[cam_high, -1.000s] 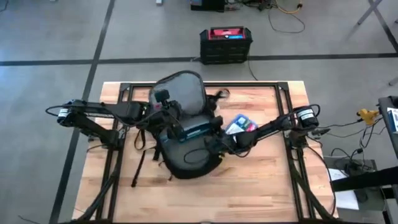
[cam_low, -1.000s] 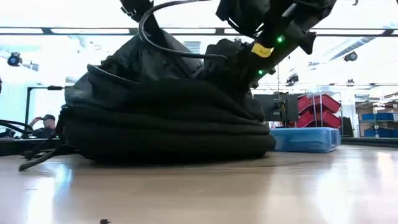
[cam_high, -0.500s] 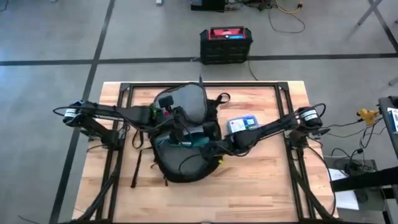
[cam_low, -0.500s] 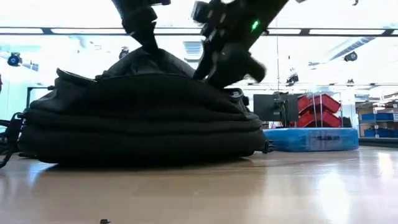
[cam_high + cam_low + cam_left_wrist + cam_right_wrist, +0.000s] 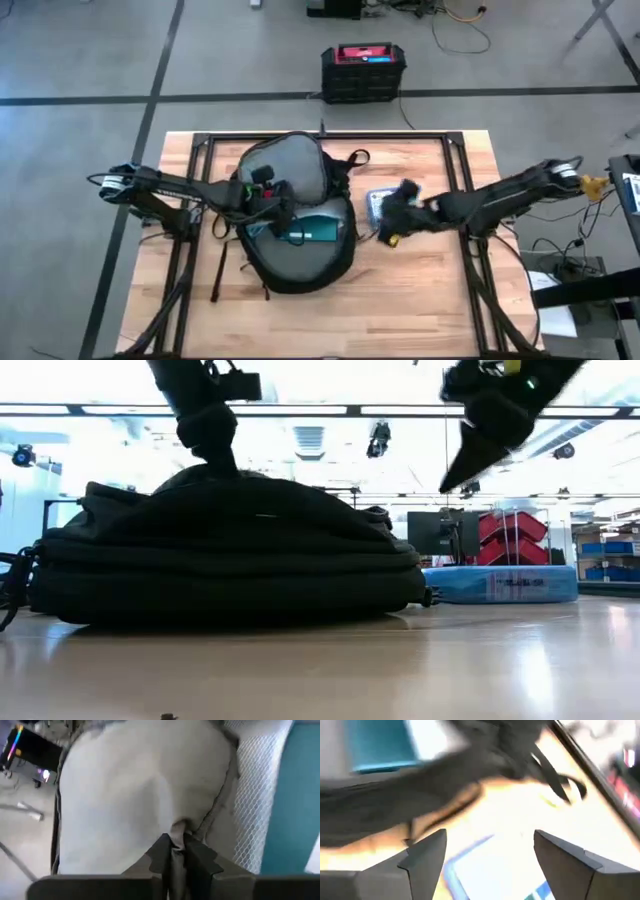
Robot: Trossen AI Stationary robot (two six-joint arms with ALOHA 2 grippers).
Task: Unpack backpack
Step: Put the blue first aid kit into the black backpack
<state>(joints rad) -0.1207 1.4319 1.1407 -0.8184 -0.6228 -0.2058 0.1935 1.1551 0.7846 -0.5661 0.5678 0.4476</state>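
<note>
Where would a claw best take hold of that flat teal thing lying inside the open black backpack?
Probably the flat teal item's long edge nearest the open side, coming from straight above. It lies flat in the black fabric backpack, whose grey lining flap the left claw pinches. The right claw hovers open beside the bag, over a blue-rimmed pack.

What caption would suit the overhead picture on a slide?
Left gripper pinches the open backpack's grey lining, exposing a teal item, while the open right gripper hovers above a blue box.
</note>
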